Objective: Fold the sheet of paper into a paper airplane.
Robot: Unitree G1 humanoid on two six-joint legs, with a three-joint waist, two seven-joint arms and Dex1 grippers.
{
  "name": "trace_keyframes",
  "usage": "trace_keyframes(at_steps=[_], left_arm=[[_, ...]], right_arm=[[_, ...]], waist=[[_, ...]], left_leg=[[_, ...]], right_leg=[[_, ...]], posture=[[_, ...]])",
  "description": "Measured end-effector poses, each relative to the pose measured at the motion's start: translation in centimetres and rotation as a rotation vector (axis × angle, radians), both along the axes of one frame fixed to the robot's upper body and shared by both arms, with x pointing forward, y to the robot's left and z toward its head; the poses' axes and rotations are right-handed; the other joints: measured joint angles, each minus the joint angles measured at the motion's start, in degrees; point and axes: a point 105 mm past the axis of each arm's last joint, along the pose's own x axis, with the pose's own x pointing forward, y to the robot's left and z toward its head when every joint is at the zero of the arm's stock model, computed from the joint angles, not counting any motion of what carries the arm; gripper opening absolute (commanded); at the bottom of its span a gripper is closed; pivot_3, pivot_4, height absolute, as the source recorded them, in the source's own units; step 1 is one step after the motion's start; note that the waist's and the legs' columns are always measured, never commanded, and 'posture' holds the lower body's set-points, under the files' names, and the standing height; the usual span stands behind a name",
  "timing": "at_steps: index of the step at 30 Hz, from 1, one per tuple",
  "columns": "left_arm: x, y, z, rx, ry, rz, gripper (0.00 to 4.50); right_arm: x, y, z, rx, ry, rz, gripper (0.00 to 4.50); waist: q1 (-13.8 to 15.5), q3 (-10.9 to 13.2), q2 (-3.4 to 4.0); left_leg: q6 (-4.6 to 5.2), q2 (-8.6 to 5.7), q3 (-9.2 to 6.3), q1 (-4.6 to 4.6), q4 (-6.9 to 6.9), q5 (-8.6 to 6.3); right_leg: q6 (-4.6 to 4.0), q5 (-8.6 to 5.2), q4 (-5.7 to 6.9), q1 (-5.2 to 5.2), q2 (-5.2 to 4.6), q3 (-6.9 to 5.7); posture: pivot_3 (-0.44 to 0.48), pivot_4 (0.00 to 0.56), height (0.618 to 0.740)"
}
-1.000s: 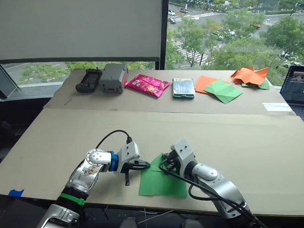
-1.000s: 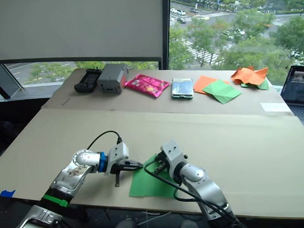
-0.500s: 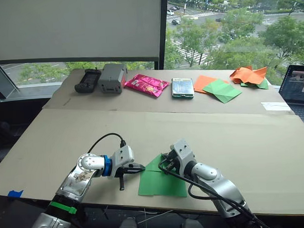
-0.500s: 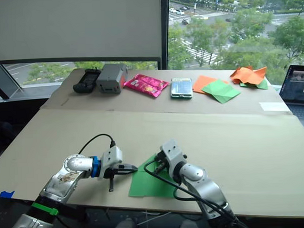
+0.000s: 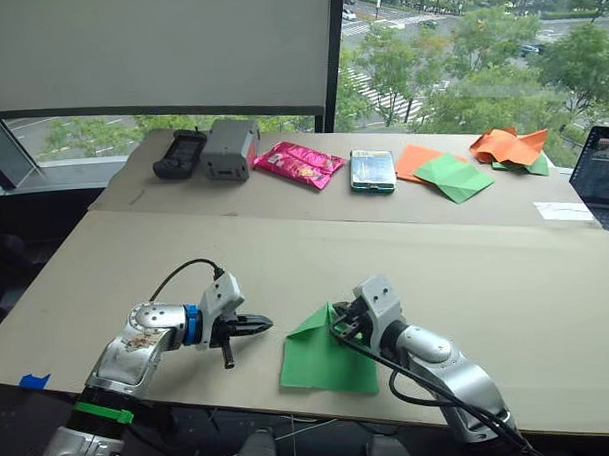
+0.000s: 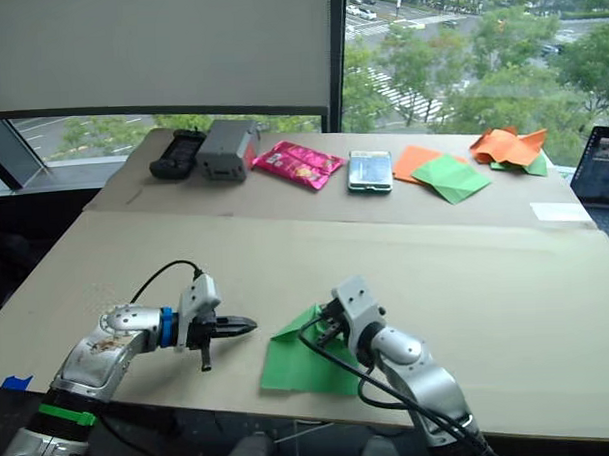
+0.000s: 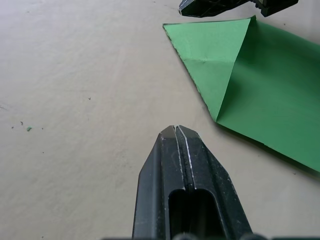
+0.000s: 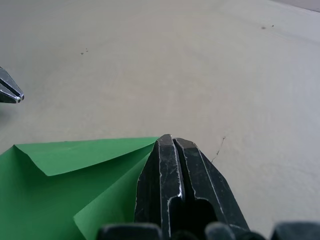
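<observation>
The sheet of paper [image 5: 327,359], bright green, lies near the table's front edge. Its far left corner is folded over as a triangular flap [image 7: 212,55], raised a little off the sheet. My right gripper [image 5: 339,326] is shut, and its tips rest at the sheet's far peak where the flap ends [image 8: 150,145]. I see no paper between its fingers [image 8: 172,165]. My left gripper [image 5: 260,323] is shut and empty, low over bare table a short way left of the sheet and pointing at it; its fingertips [image 7: 176,131] stand clear of the flap's edge.
On the far board lie a black controller [image 5: 179,152], a grey box [image 5: 230,149], a pink packet [image 5: 297,164], a phone-like slab [image 5: 372,171], orange paper [image 5: 410,159], a paler green folded paper [image 5: 453,177] and crumpled orange paper [image 5: 509,146]. A laptop [image 5: 601,176] is at far right.
My left gripper has drawn back to the left, off the sheet. The sheet's far left corner now shows as a folded flap. The right gripper stays at the peak. The camera has shifted.
</observation>
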Motion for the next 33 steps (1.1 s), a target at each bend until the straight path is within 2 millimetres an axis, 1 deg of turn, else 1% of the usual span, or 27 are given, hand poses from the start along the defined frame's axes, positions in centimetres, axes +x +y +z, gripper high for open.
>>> trace_keyframes(at_steps=[2, 3, 6, 9, 11, 13, 15, 17, 21, 25, 28, 30, 33], left_arm=[[0.3, -1.1, 0.5, -0.031, -0.015, -0.024, 0.02], [0.5, -2.2, 0.6, -0.054, -0.021, -0.049, 0.02], [0.5, -3.8, 0.4, -0.069, -0.018, -0.098, 0.02], [1.0, -5.7, -0.1, -0.071, -0.04, -0.141, 0.02], [1.0, -7.2, -0.9, -0.076, -0.027, -0.179, 0.02], [0.8, -7.8, -1.9, -0.056, -0.019, -0.206, 0.02], [0.7, -8.0, -2.7, -0.035, -0.013, -0.225, 0.02], [1.0, -8.3, -2.8, -0.006, -0.049, -0.263, 0.02], [1.4, -8.4, -3.2, 0.026, -0.093, -0.295, 0.02], [1.6, -8.5, -3.3, 0.02, -0.11, -0.298, 0.02], [1.7, -8.5, -3.1, 0.016, -0.113, -0.294, 0.02], [1.7, -8.4, -3.1, 0.013, -0.111, -0.286, 0.02], [1.5, -8.1, -3.1, 0.013, -0.114, -0.277, 0.02]], right_arm=[[-0.3, -0.4, 1.0, 0.015, -0.029, 0.007, 0.0], [-0.6, -1.0, 1.2, 0.013, -0.033, 0.007, 0.0], [-1.2, -2.4, 0.7, -0.009, -0.005, -0.009, 0.0], [-1.7, -4.1, 0.0, -0.048, 0.024, -0.04, 0.0], [-2.3, -5.6, -0.3, -0.071, 0.037, -0.074, 0.0], [-3.0, -6.5, -0.3, -0.078, 0.046, -0.095, 0.0], [-3.7, -7.1, -0.4, -0.089, 0.061, -0.101, 0.0], [-4.5, -7.8, -0.7, -0.118, 0.082, -0.099, 0.0], [-5.1, -7.7, -0.2, -0.13, 0.079, -0.068, 0.0], [-6.1, -7.8, -0.4, -0.161, 0.109, -0.007, 0.0], [-7.1, -8.4, -0.9, -0.19, 0.159, 0.018, 0.0], [-7.4, -8.6, -1.2, -0.188, 0.178, 0.016, 0.0], [-8.4, -9.0, -2.1, -0.214, 0.231, 0.042, 0.0]], waist=[[0.39, 0.0, 0.0], [0.83, 0.0, -0.02], [0.79, 0.01, -0.16], [0.87, 0.0, -0.15], [0.93, 0.0, -0.15], [0.85, 0.01, -0.2], [0.69, 0.02, -0.21], [0.8, 0.04, -0.28], [0.76, -0.03, -0.18], [0.78, -0.02, -0.22], [0.78, -0.02, -0.3], [0.73, -0.02, -0.29], [0.64, -0.02, -0.29]], left_leg=[[0.0, -0.01, 0.01, 0.01, 0.02, 0.0], [0.0, -0.03, 0.02, 0.0, 0.05, 0.0], [0.0, -0.03, 0.06, 0.01, 0.08, 0.0], [0.01, -0.04, 0.06, 0.01, 0.1, 0.01], [0.02, -0.05, 0.06, 0.02, 0.12, 0.01], [0.02, -0.05, 0.07, 0.05, 0.12, 0.01], [0.02, -0.05, 0.07, 0.08, 0.12, 0.01], [0.01, -0.04, 0.07, 0.1, 0.14, 0.01], [0.0, -0.05, 0.07, 0.09, 0.29, 0.0], [0.0, -0.05, 0.07, 0.06, 0.34, 0.0], [0.0, -0.05, 0.08, 0.07, 0.35, 0.0], [0.0, -0.05, 0.08, 0.08, 0.35, 0.0], [0.0, -0.05, 0.09, 0.11, 0.34, 0.0]], right_leg=[[0.0, 0.0, -0.05, 0.06, 0.0, 0.0], [0.0, 0.0, -0.08, 0.11, 0.0, -0.01], [0.0, 0.0, -0.09, 0.13, 0.0, 0.0], [0.02, 0.01, -0.08, 0.16, 0.0, -0.01], [0.04, 0.02, -0.08, 0.22, 0.0, -0.01], [0.04, 0.02, -0.08, 0.21, 0.0, -0.01], [0.04, 0.02, -0.08, 0.23, 0.0, -0.01], [0.04, 0.02, -0.08, 0.28, 0.0, -0.02], [0.05, 0.01, -0.16, 0.34, -0.03, -0.02], [0.04, 0.01, -0.2, 0.33, -0.07, -0.02], [0.05, 0.01, -0.19, 0.35, -0.08, -0.02], [0.05, 0.01, -0.17, 0.36, -0.08, -0.02], [0.05, 0.01, -0.16, 0.35, -0.07, -0.02]], posture=[[0.0, 0.15, 0.713], [0.0, 0.15, 0.713], [0.0, 0.15, 0.713], [0.0, 0.15, 0.713], [0.0, 0.15, 0.713], [0.0, 0.15, 0.713], [0.0, 0.15, 0.713], [0.0, 0.15, 0.713], [0.0, 0.15, 0.713], [0.0, 0.15, 0.713], [0.0, 0.15, 0.713], [0.0, 0.15, 0.713], [0.0, 0.15, 0.713]])
